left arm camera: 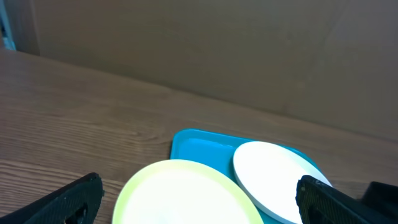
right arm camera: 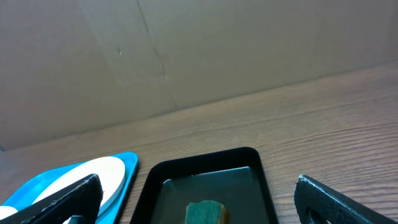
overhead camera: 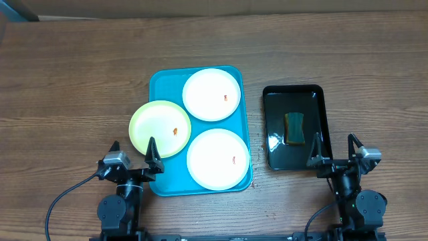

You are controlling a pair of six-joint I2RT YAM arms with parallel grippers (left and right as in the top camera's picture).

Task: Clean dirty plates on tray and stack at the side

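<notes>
The turquoise tray (overhead camera: 162,82) lies mid-table and holds three plates. A white plate (overhead camera: 208,90) is at its far right, another white plate (overhead camera: 215,154) at its near right, and a pale yellow-green plate (overhead camera: 157,126) overhangs its left rim. Each has a small orange-red smear. My left gripper (overhead camera: 132,155) is open and empty at the tray's near left corner; its wrist view shows the yellow-green plate (left arm camera: 186,196), a white plate (left arm camera: 270,174) and the tray (left arm camera: 196,144). My right gripper (overhead camera: 332,150) is open and empty.
A glossy black tray (overhead camera: 274,94) right of the turquoise tray holds a green sponge (overhead camera: 294,127); the right wrist view shows the tray (right arm camera: 149,180) and sponge (right arm camera: 205,213). A cardboard wall stands behind the wooden table.
</notes>
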